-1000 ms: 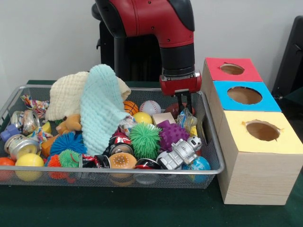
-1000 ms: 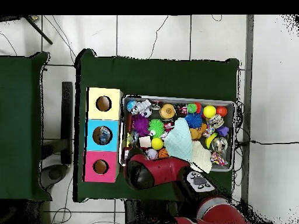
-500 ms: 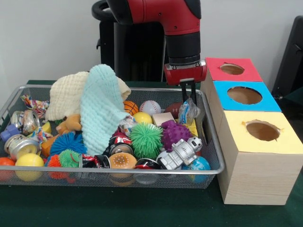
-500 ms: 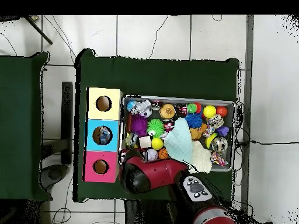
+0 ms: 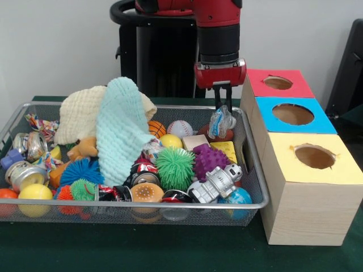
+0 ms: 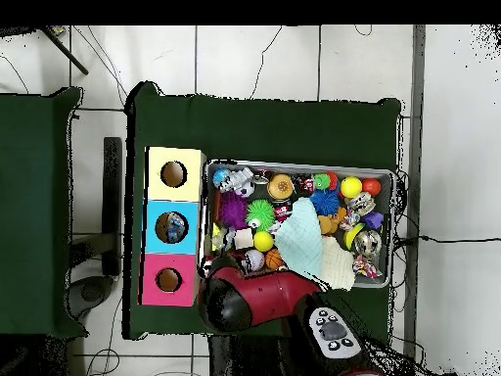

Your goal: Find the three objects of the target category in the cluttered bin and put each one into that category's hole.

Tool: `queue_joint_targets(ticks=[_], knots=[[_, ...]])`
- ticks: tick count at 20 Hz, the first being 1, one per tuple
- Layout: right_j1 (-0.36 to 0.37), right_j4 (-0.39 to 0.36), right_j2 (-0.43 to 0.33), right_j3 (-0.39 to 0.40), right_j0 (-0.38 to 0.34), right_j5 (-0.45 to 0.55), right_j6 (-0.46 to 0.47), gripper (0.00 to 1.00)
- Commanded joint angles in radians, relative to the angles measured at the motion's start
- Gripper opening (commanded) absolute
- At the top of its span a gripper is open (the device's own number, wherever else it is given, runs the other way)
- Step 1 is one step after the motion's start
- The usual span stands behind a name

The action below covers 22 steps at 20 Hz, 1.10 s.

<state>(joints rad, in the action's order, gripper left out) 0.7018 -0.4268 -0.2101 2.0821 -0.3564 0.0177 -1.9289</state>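
My gripper (image 5: 223, 106) hangs over the right back corner of the wire bin (image 5: 142, 205), shut on the top of a crumpled clear plastic packet (image 5: 220, 122) with blue on it. The packet dangles just above a brown football and a yellow block (image 5: 226, 149). To the right stand three wooden boxes with holes: red top (image 5: 278, 83), blue top (image 5: 293, 114), yellow top (image 5: 313, 157). In the overhead view the arm (image 6: 250, 299) covers the gripper and part of the packet; the same boxes appear as pink (image 6: 168, 280), blue (image 6: 171, 227) and yellow (image 6: 174, 173).
The bin holds a mint cloth (image 5: 120, 133), a cream cloth (image 5: 79, 113), spiky balls in green (image 5: 174, 168) and purple (image 5: 207, 162), a silver robot toy (image 5: 218, 182), a baseball (image 5: 180, 128), cans and other small toys. The bin's right wall runs close to the boxes.
The gripper has risen out of the clutter with the plastic packet in it. The packet was among the toys and now hangs at rim height.
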Motion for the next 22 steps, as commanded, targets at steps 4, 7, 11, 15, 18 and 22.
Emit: queue_joint_targets(ticks=[4, 7, 11, 15, 18, 22], knots=[[0.075, 0.065, -0.069, 0.024, -0.038, 0.149, -0.088, 0.0], [0.103, 0.074, -0.073, 0.042, -0.037, 0.163, -0.09, 0.0], [0.137, 0.089, -0.069, 0.066, -0.025, 0.176, -0.096, 0.0], [0.17, 0.106, -0.063, 0.082, -0.01, 0.191, -0.1, 0.0], [0.187, 0.117, -0.058, 0.096, 0.0, 0.197, -0.103, 0.0], [0.221, 0.134, -0.052, 0.115, 0.016, 0.213, -0.105, 0.0]])
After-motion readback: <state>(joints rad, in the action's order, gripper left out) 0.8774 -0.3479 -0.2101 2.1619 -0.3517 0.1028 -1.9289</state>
